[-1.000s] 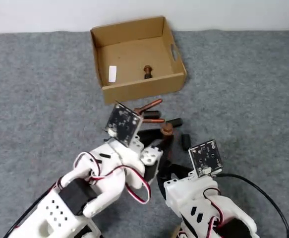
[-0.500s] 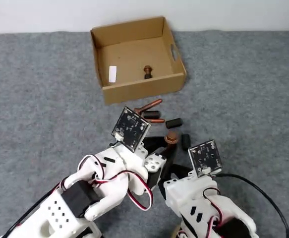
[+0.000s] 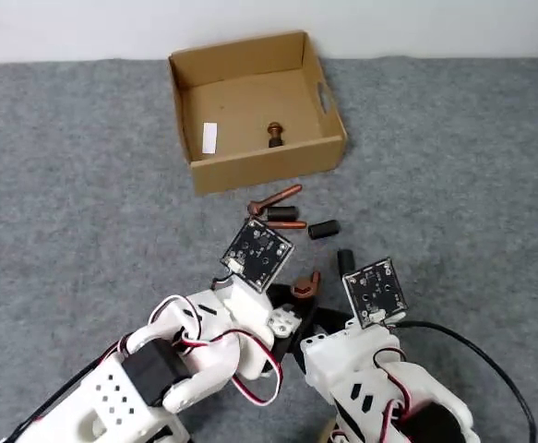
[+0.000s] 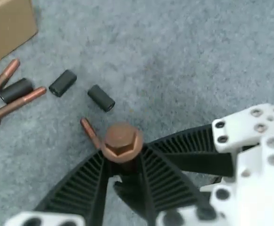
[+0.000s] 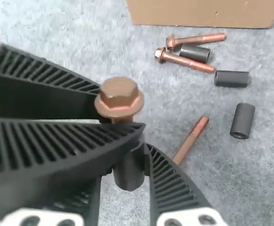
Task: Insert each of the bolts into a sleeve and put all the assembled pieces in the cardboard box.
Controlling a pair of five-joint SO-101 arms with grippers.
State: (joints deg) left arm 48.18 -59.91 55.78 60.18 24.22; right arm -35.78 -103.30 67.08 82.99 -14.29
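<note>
my left gripper (image 4: 121,162) was clamped shut on a bolt (image 4: 121,140), head up. my right gripper (image 5: 127,157) was closed round a black sleeve (image 5: 127,175) just beneath that head, near side of the table. the cardboard box (image 3: 259,168) sat far off with one assembled piece (image 3: 275,135) inside. loose bolts (image 3: 276,198) and spare sleeves (image 3: 324,229) lay between.

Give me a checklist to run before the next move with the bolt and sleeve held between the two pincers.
1. Left pincer shut on held bolt: ok.
2. Right pincer shut on held sleeve: ok.
3. Bolt fully seated in sleeve: cannot tell; the joint is hidden.
4. Cardboard box open, with room beside the assembled piece inside: ok.
5. Low path to the box: not ok; loose bolts and loose sleeves lie between, so lifting over them seems wise.
</note>
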